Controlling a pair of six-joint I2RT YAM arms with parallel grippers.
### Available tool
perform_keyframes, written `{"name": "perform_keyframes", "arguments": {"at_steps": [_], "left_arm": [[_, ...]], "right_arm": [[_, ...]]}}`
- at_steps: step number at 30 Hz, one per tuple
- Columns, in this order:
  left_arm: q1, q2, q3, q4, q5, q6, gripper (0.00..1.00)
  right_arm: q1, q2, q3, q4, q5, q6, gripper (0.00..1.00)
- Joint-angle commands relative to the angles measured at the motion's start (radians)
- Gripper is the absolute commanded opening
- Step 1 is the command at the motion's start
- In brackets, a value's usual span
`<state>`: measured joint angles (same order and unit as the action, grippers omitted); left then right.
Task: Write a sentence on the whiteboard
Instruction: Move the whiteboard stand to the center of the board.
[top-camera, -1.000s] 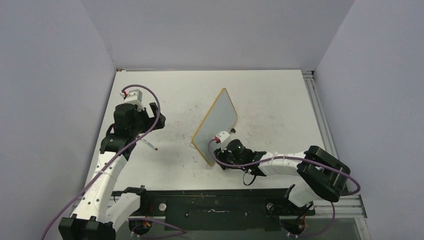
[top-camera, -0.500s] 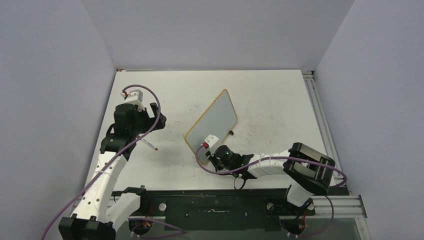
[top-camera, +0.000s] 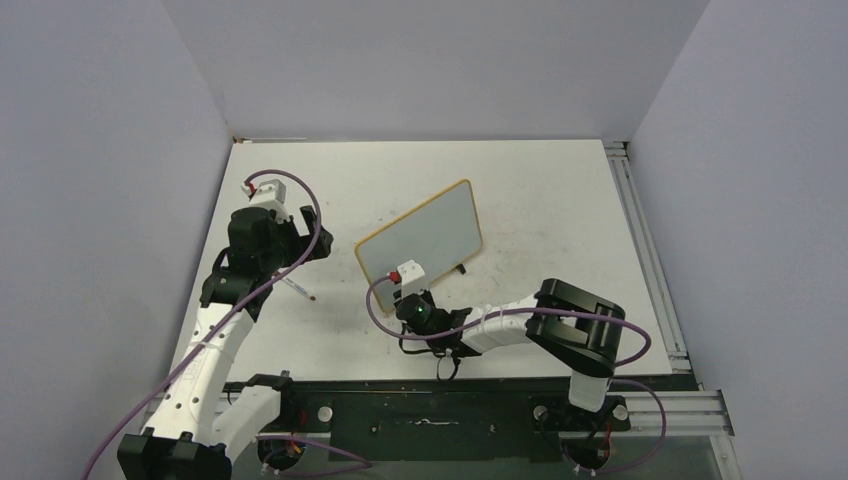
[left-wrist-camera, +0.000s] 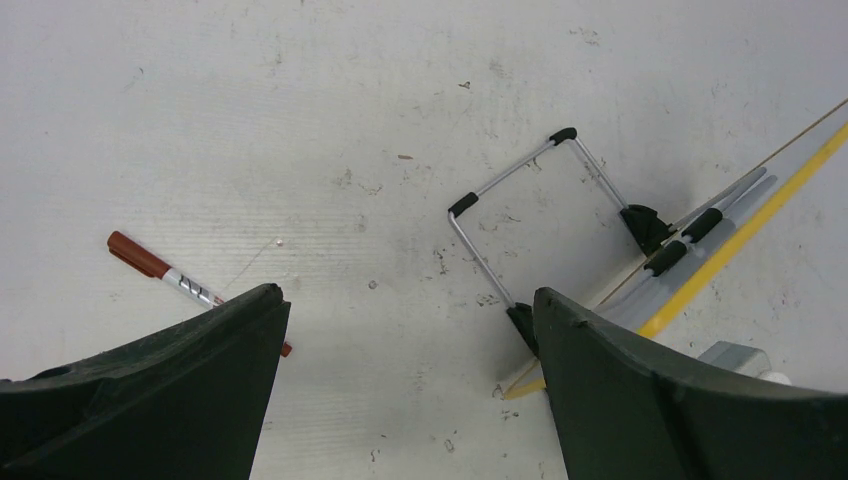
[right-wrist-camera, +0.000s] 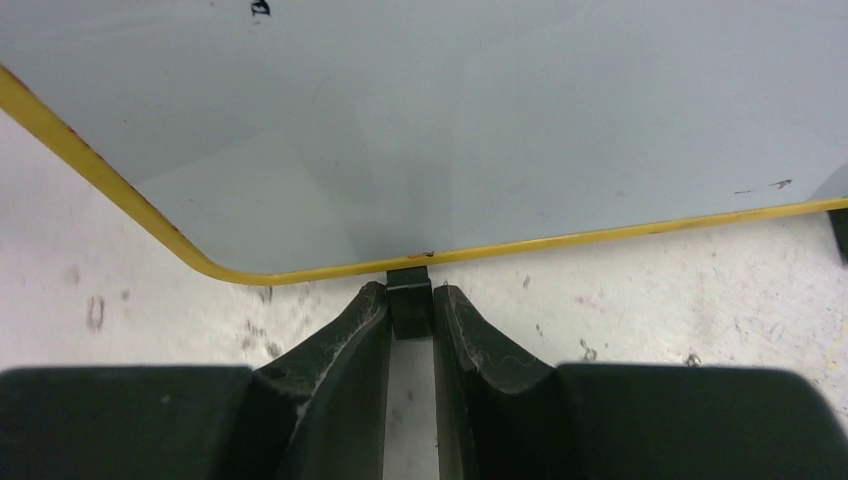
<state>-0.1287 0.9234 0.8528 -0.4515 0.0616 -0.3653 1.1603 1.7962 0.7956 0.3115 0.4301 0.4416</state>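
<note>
Change in the last second: the whiteboard (top-camera: 420, 243) has swung round. It stood nearly edge-on, running diagonally up the table (top-camera: 560, 190). Now its face is turned toward the near edge, long side still aslant.

We did that with the right gripper (right-wrist-camera: 410, 305), which went from part-open to clenched on the small black foot (right-wrist-camera: 410, 285) under the yellow frame's lower edge. The right wrist view shows both fingers pressed against the foot's sides, with the board face filling the view above.

What it means: the board is coming round toward square for writing, and we have a hold to turn it. The sentence isn't there yet. The face reads blank, bar a tiny dark mark at the top of the right wrist view, possibly old ink or dirt, too small to call.

The left gripper (left-wrist-camera: 407, 298) hasn't moved. It hangs wide open, grasping nothing, above the table left of the board. The marker (left-wrist-camera: 160, 268) lies flat on the table, its middle hidden behind one of its fingers, untouched. The wire stand (left-wrist-camera: 520, 195) rests on the table at the board's back.

Containers: none in any view, so no contents to report.

Our read on the next step: the left arm goes down for the marker once the right has turned the board square and let go. Risk: one foot is small purchase, so pen pressure could pivot the board.
</note>
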Motion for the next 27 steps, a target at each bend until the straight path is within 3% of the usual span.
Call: {"name": "perform_keyframes", "arguments": {"at_steps": [1, 9, 21, 27], "left_arm": [[0.008, -0.028, -0.002, 0.049, -0.006, -0.013, 0.92], [0.009, -0.043, -0.003, 0.045, -0.019, -0.016, 0.92], [0.010, -0.057, -0.006, 0.038, -0.029, -0.018, 0.92], [0.015, -0.063, -0.020, 0.005, -0.085, -0.024, 0.92]], "right_arm": [[-0.001, 0.072, 0.119, -0.063, 0.175, 0.160, 0.05], [-0.062, 0.159, 0.243, -0.137, 0.260, 0.238, 0.05], [-0.173, 0.213, 0.293, -0.144, 0.292, 0.291, 0.06], [-0.169, 0.168, 0.263, -0.115, 0.262, 0.263, 0.37]]}}
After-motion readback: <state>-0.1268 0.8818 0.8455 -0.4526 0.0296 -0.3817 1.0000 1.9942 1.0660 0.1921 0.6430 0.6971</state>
